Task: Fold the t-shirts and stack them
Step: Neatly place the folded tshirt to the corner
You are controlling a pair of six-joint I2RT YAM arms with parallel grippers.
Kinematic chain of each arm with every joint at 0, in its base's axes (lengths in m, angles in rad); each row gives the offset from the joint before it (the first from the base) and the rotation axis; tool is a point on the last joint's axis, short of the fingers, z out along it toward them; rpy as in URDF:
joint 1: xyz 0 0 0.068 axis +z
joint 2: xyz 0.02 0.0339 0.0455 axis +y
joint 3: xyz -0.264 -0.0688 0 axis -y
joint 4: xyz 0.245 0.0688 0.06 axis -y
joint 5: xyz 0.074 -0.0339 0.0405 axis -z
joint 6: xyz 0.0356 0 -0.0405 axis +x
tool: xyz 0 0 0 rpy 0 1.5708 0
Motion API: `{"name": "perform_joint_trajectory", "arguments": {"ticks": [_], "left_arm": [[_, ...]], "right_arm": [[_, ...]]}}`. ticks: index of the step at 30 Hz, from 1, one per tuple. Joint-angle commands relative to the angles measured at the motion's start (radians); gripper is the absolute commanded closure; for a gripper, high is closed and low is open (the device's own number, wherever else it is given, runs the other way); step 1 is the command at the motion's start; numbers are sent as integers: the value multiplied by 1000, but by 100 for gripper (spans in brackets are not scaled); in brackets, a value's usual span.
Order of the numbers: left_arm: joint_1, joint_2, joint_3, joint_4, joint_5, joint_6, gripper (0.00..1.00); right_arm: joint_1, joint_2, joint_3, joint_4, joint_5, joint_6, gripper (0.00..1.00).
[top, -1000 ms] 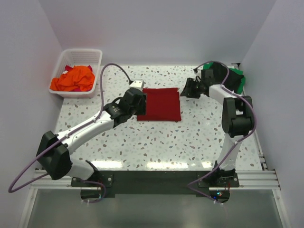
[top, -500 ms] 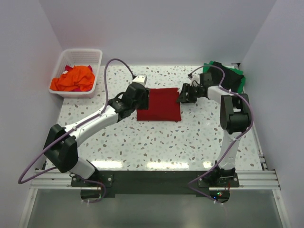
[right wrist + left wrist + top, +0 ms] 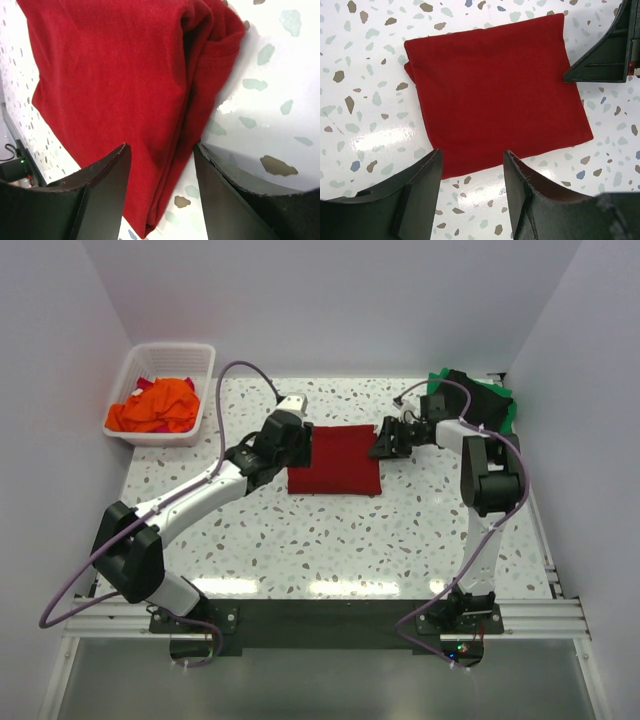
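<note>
A dark red t-shirt (image 3: 335, 460), folded into a rectangle, lies flat in the middle of the table. My left gripper (image 3: 298, 445) hovers at its left edge, open; in the left wrist view the fingertips (image 3: 472, 170) frame the shirt's (image 3: 495, 95) near edge with shirt and bare table between them. My right gripper (image 3: 385, 440) sits at the shirt's right edge, open. In the right wrist view its jaws (image 3: 162, 160) straddle the shirt's (image 3: 125, 85) layered edge without pinching it. The right gripper (image 3: 605, 50) also shows across the shirt in the left wrist view.
A white slatted basket (image 3: 205, 365) at the back left holds crumpled orange and red shirts (image 3: 155, 408). A green and black pile of shirts (image 3: 485, 400) lies at the back right corner, behind the right arm. White walls close in on three sides of the table.
The left arm swung up along the shirt's left edge. The right gripper slid left to the shirt's right edge and its jaws spread a little wider.
</note>
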Motion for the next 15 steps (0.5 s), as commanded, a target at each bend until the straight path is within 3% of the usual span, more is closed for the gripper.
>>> {"name": "perform_joint_trajectory", "arguments": {"ticks": [1, 11, 15], "left_arm": [[12, -12, 25, 52, 10, 25, 43], [25, -40, 0, 54, 7, 39, 44], [38, -61, -9, 54, 7, 42, 43]], "right_arm": [[3, 44, 28, -27, -19, -27, 42], [81, 101, 117, -132, 47, -92, 46], [103, 118, 143, -172, 75, -99, 56]]}}
